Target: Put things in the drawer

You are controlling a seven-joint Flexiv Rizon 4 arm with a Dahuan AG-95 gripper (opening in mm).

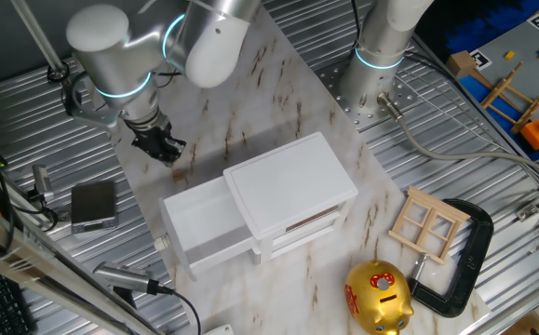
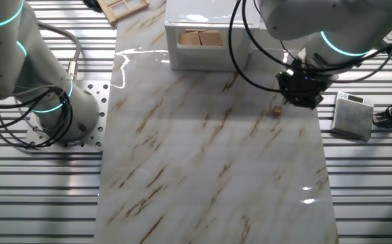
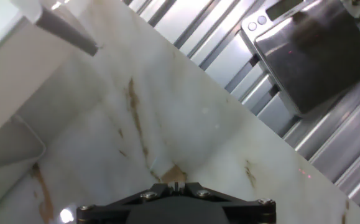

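1. 1 arm is at work over the marble board (image 1: 278, 102), with its gripper (image 1: 162, 147) low above the board's far corner, off to the side of the white cabinet (image 1: 292, 191).
2. Drawer check: the drawer (image 1: 199, 228) is pulled out from the cabinet's front, its white tray open to the top, and it sits on the marble close to the gripper.
3. From the other fixed view the cabinet (image 2: 206, 34) shows an open face with 2 pale wooden blocks (image 2: 200, 38) inside, side by side.
4. A small tan block (image 2: 276, 110) lies on the marble board (image 2: 209, 149), just beside and a touch below the gripper (image 2: 300, 91).
5. In the hand view that same small block (image 3: 173, 174) sits right at the gripper's nose, at the bottom of the frame, resting on the marble.
6. Fingers? The dark gripper body (image 3: 180, 202) fills the lower edge, and the tips are pressed together and do not touch the block.
7. Off the board, a grey flat box (image 1: 94, 205) rests on the ribbed metal table (image 1: 455, 177), near the gripper.
8. Over by the cabinet's other side: a wooden window frame (image 1: 427, 226), a black clamp (image 1: 463, 256) and a gold piggy bank (image 1: 378, 298), all close together.
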